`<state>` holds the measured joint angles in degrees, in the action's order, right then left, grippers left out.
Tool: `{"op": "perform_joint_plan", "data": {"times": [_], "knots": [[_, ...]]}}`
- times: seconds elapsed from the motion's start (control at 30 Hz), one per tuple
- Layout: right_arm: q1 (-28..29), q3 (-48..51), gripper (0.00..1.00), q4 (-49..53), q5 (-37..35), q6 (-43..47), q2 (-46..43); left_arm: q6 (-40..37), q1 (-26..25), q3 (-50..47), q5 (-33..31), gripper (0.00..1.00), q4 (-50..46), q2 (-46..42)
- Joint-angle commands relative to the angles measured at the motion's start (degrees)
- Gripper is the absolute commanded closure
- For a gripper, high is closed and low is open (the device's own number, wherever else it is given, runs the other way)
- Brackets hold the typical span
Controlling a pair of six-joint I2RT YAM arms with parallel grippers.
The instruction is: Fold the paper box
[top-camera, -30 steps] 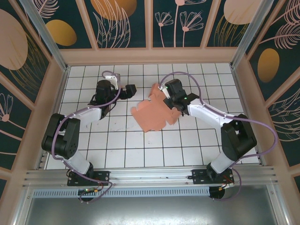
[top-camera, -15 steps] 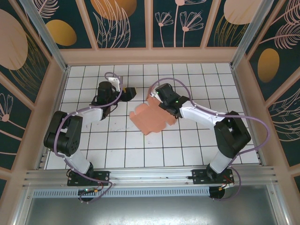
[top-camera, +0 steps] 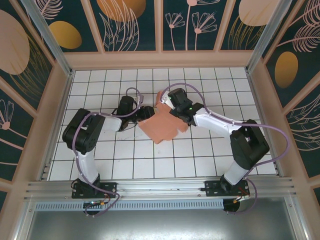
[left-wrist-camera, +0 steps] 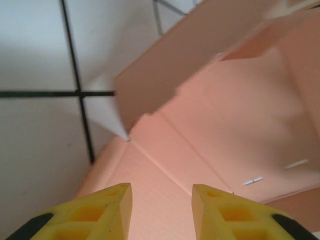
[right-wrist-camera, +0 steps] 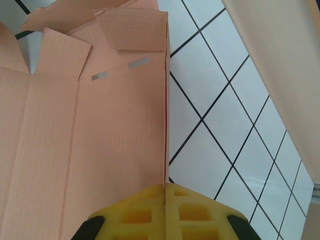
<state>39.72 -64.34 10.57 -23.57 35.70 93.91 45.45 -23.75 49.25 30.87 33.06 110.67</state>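
The paper box (top-camera: 161,126) is a salmon-pink die-cut blank lying mid-table, its far edge lifted. My right gripper (top-camera: 170,101) is shut on that raised edge; in the right wrist view the yellow fingertips (right-wrist-camera: 165,187) pinch the thin card (right-wrist-camera: 90,135), with flaps and slots beyond. My left gripper (top-camera: 149,113) reaches in from the left at the blank's left side. Its yellow fingers (left-wrist-camera: 105,212) stand open just over a creased panel (left-wrist-camera: 210,135), nothing between them.
The white tiled table (top-camera: 125,165) is walled by tan-framed dark teal panels (top-camera: 160,59) at the back and both sides. An aluminium rail (top-camera: 160,187) runs along the near edge by the arm bases. Purple cables loop off both arms.
My left gripper has swung right, from the far left tiles up to the blank's left side. The right gripper shifted left with the raised edge, and the blank slid slightly.
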Motion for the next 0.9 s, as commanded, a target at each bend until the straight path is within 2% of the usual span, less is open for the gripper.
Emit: {"op": "perform_joint_plan", "data": {"times": [0.0, 0.23, 0.53, 0.73, 0.87], "knots": [[0.2, 1.4, 1.00, -2.7, 1.2, 1.9, -2.4, 4.8, 0.3, 0.1, 0.2, 0.65, 2.2, 2.3], [0.8, 4.1, 1.00, -6.4, -0.3, 6.5, -4.3, 6.2, 0.6, -0.5, -2.3, 0.66, 1.2, 4.0], [3.9, 8.8, 1.00, -11.8, -9.4, 13.8, -4.8, 12.2, 2.8, -4.3, -1.5, 0.64, 8.2, 3.8], [5.6, 10.3, 1.00, -14.3, -12.0, 14.8, -4.8, 10.4, 3.2, -5.0, -1.1, 0.61, 8.5, 0.9], [7.7, 11.2, 1.00, -19.0, -16.1, 18.2, -3.4, 11.1, 3.2, -5.7, -1.7, 0.60, 9.6, -0.5]]}}
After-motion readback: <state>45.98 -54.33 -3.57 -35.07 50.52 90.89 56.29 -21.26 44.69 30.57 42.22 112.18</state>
